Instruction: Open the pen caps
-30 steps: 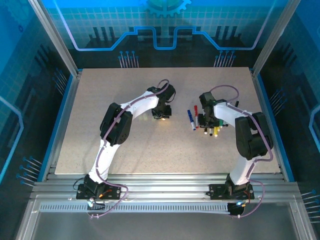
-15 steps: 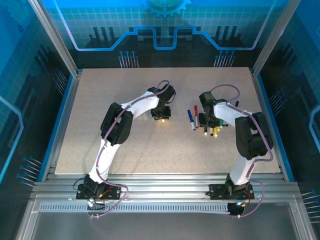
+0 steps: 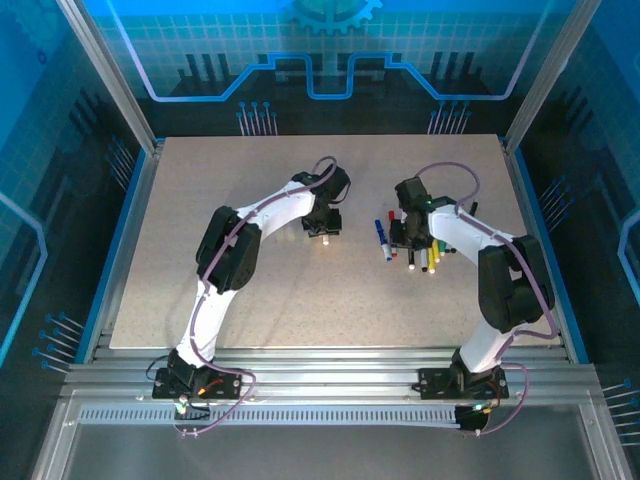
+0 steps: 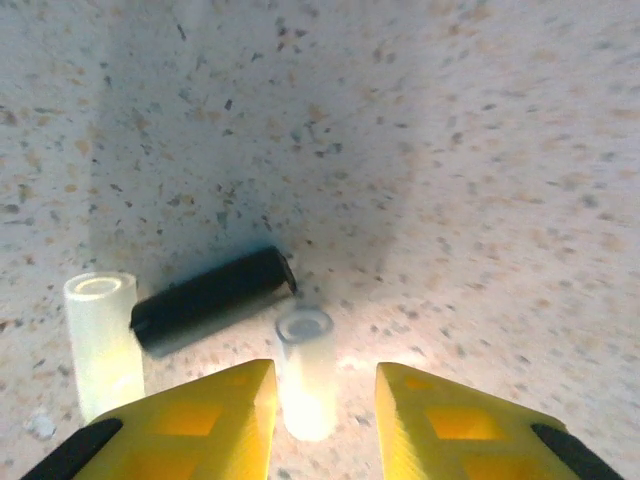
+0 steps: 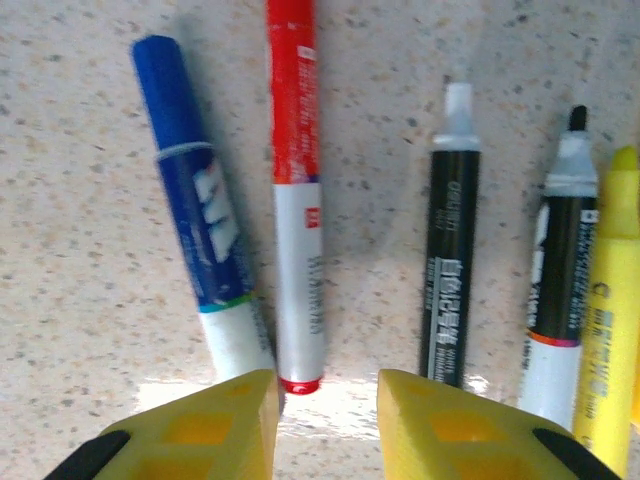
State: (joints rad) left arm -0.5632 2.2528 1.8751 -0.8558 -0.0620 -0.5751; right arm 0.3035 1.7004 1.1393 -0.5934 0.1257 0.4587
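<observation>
On the table (image 3: 200,200), the right end effector (image 5: 327,392), narrowly parted and empty, sits nearer the pens (image 5: 447,260). The red pen (image 5: 298,250) lies dead ahead, long axis pointing away. The left end effector (image 4: 327,385), equally narrow, straddles a clear cap (image 4: 305,370).

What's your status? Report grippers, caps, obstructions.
Left gripper open over clear cap, black cap beside. Right gripper open at red pen end. Blue pen crowds it.

Pens (image 5: 298,200) lie parallel; black cap (image 4: 212,298) lies detached.
</observation>
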